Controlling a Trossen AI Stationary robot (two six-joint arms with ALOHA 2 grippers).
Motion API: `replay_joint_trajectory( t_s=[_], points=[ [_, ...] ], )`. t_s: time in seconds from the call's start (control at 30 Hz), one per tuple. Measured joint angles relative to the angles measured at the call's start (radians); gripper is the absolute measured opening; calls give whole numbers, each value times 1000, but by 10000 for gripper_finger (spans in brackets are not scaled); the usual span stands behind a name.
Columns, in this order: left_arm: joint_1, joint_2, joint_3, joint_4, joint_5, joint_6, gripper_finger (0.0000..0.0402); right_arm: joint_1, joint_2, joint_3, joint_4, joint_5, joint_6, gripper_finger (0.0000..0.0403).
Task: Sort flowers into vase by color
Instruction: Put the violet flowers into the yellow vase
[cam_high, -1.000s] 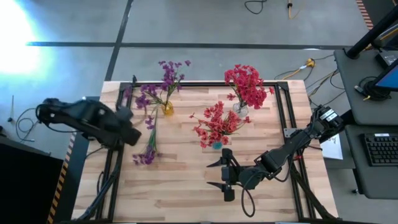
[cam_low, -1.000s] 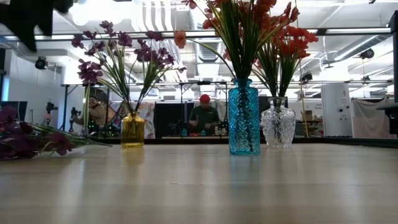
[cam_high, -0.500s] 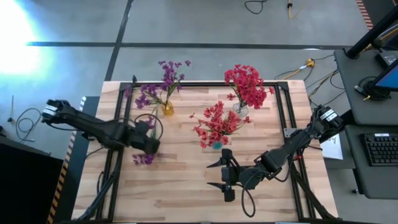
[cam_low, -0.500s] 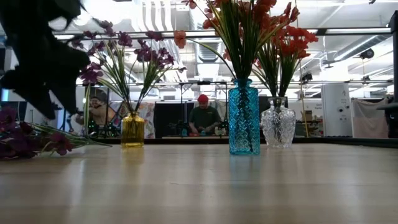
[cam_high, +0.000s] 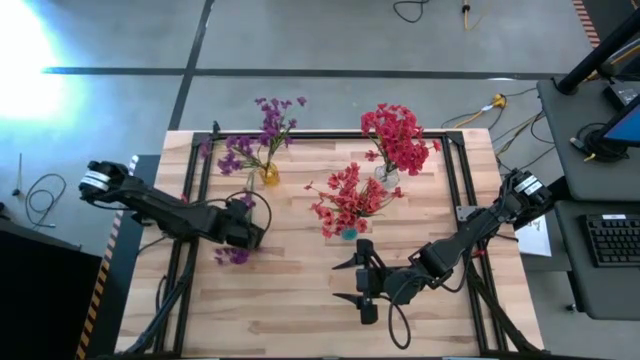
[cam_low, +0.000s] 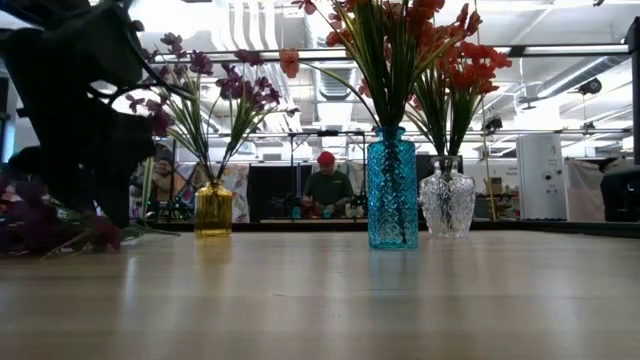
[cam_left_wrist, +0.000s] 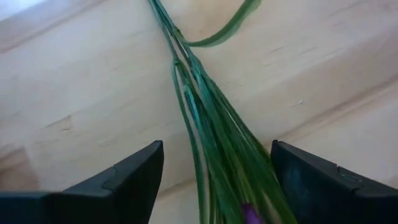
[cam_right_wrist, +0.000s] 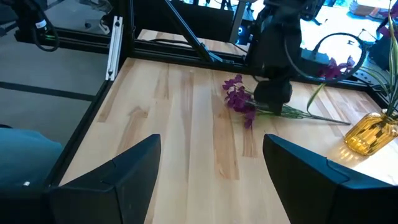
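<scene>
One purple flower sprig (cam_high: 232, 256) lies flat on the wooden table, its green stem (cam_left_wrist: 205, 118) pointing toward the far edge. My left gripper (cam_left_wrist: 216, 155) points steeply down over that stem, open, with one finger on each side and neither touching it. It also shows in the high view (cam_high: 250, 234). More purple flowers stand in a yellow vase (cam_high: 270, 176). Red flowers stand in a blue vase (cam_high: 348, 233) and in a clear vase (cam_high: 387, 179). My right gripper (cam_high: 346, 282) hovers open near the table's front, holding nothing.
A black metal frame (cam_high: 452, 170) runs around the tabletop. The three vases stand in a row across the far half, as the low view shows: yellow (cam_low: 213, 210), blue (cam_low: 392, 190), clear (cam_low: 447, 205). Bare wood lies between the grippers (cam_high: 290, 290). People sit in the room beyond.
My left gripper has come down from well above the table, moving toward the right and near edges, and now stands low over the lying purple sprig's stem. The sprig and the vases have not moved.
</scene>
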Motion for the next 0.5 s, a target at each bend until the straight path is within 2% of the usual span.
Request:
replay_joint_trajectory(
  t_s=[0.23,0.5],
  points=[
    [1,96,0,41,10,-7,246,0,0,0,0,0,0,274],
    [-1,134,13,43,73,-19,156,0,0,0,0,0,0,274]
  ],
)
